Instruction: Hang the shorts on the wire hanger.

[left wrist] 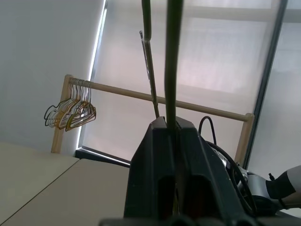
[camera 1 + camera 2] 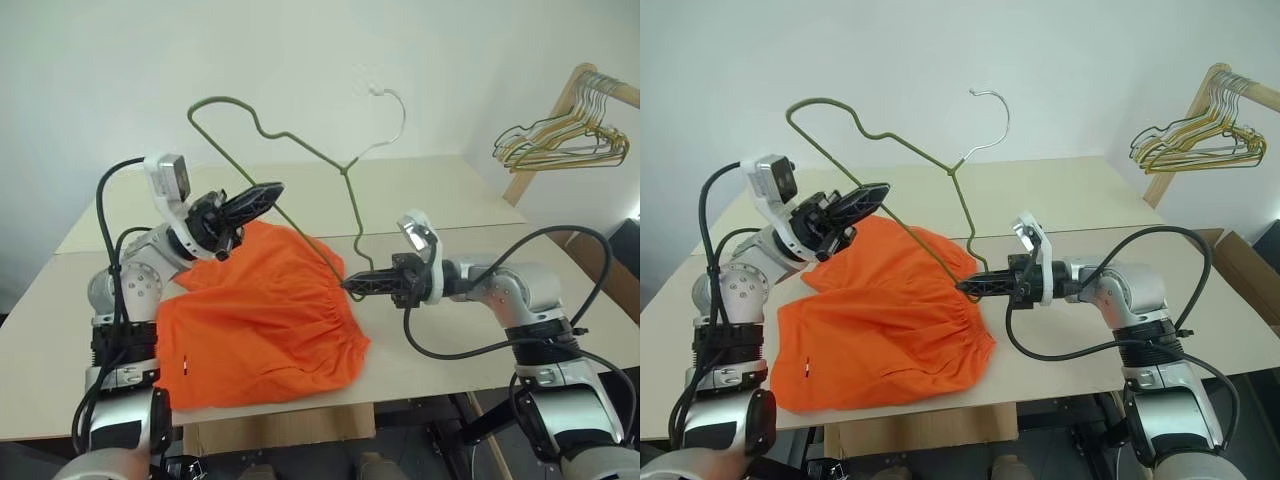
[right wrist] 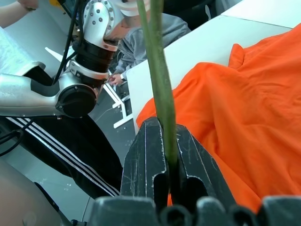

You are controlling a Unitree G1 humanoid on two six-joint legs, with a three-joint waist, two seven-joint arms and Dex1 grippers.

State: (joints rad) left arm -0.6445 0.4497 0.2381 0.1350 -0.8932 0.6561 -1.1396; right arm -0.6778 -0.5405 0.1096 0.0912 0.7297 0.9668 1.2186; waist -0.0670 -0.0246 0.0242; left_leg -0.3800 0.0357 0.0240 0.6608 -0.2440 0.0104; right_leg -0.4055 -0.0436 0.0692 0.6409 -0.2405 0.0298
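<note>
The orange shorts [image 2: 262,325] lie spread on the table, with their far edge bunched up near my left gripper. Above them the olive wire hanger [image 2: 300,142] is held in the air, tilted, with its hook [image 2: 393,108] uppermost. Its long bottom wire slants down across the shorts. My left gripper [image 2: 266,191] is shut on the upper end of that wire, which runs between its fingers [image 1: 157,136] in the left wrist view. At the lower corner, over the gathered waistband, my right gripper [image 2: 350,284] is shut on the hanger [image 3: 160,80].
The pale table [image 2: 440,190] reaches back to a white wall. A wooden rack at the back right carries a bunch of gold and dark wire hangers [image 2: 562,142]. A cardboard box [image 2: 1252,268] stands off the table's right side. A person in grey [image 3: 150,33] is on my side of the table.
</note>
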